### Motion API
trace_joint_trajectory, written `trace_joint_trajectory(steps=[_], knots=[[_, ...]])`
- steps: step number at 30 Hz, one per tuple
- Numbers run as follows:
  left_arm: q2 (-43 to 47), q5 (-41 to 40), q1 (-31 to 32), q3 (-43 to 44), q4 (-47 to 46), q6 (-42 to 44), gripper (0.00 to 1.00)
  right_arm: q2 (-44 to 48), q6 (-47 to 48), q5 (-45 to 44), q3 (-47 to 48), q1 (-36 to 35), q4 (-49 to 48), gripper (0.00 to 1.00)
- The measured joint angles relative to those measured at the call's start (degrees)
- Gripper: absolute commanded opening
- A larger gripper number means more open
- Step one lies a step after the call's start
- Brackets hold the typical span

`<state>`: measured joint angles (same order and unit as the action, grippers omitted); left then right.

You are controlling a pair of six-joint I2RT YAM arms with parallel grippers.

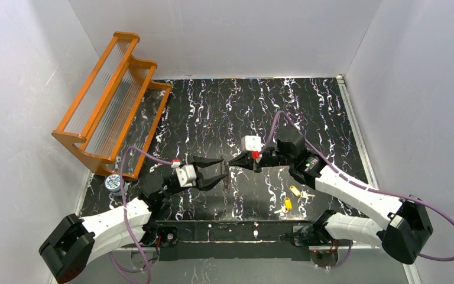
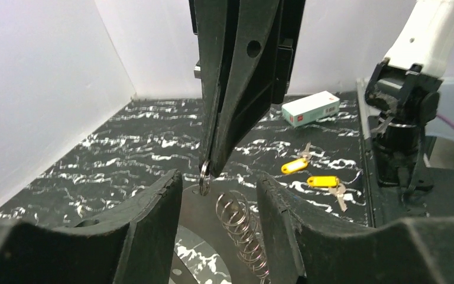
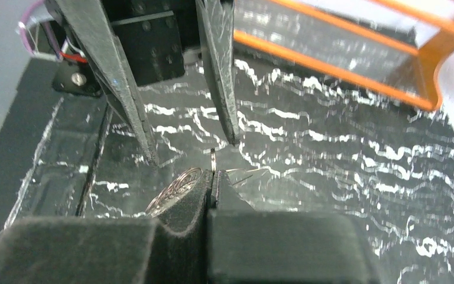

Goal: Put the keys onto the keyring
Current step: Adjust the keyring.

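Black marble-patterned tabletop [image 1: 213, 106], veined white, inside white walls. Above its middle, a thin silver wire keyring [image 2: 204, 176] is pinched in the tightly closed right gripper [image 2: 208, 170], between the half-parted, empty fingers of the left gripper [image 1: 224, 168] (a silvery wire coil [image 2: 239, 228] shows just below). Two small yellow-headed metal keys [image 1: 295, 190] lie close together, near the front edge.

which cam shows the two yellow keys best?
Left wrist. Both keys lie unobstructed on the table, with yellow heads and silver blades distinct. Top external shows them only as small yellow specks. Right wrist does not show them at all.
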<state>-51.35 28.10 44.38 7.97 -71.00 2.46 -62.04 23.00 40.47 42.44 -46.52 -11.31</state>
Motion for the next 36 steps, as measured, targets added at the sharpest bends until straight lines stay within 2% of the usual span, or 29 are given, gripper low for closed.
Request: trace_joint_trajectory(steps=[5, 8, 14, 18, 24, 28, 32, 36], knots=[[0.79, -1.14, 0.0, 6.4, 16.0, 5.38, 0.45, -3.91, 3.76, -5.03, 5.97, 0.0, 13.14, 0.01], [0.15, -1.29, 0.0, 8.98, 22.34, 7.89, 0.36, -6.64, 5.05, -7.54, 9.46, 0.0, 19.61, 0.01], [-3.67, -0.39, 0.0, 12.28, 30.6, 12.17, 0.35, -10.12, 6.19, -10.62, 13.29, 0.0, 28.55, 0.01], [-5.68, -0.02, 0.0, 13.2, 33.07, 13.62, 0.32, -11.5, 6.38, -10.99, 14.78, 0.0, 31.69, 0.01], [-8.57, 1.18, 0.0, 15.26, 34.23, 14.62, 0.24, -11.76, 6.58, -10.38, 14.91, 0.0, 32.44, 0.01], [-10.47, 2.25, 0.0, 16.37, 34.23, 14.88, 0.14, -11.96, 6.6, -10.21, 14.91, 0.0, 32.46, 0.01], [-11.72, 2.95, -0.02, 16.83, 34.25, 15.15, 0.0, -11.98, 6.71, -10.12, 14.91, 0.0, 32.57, 0.01], [-12.22, 3.04, -0.02, 17.05, 34.25, 15.37, 0.0, -12.0, 6.84, -10.14, 14.91, 0.0, 33.07, 0.01]])
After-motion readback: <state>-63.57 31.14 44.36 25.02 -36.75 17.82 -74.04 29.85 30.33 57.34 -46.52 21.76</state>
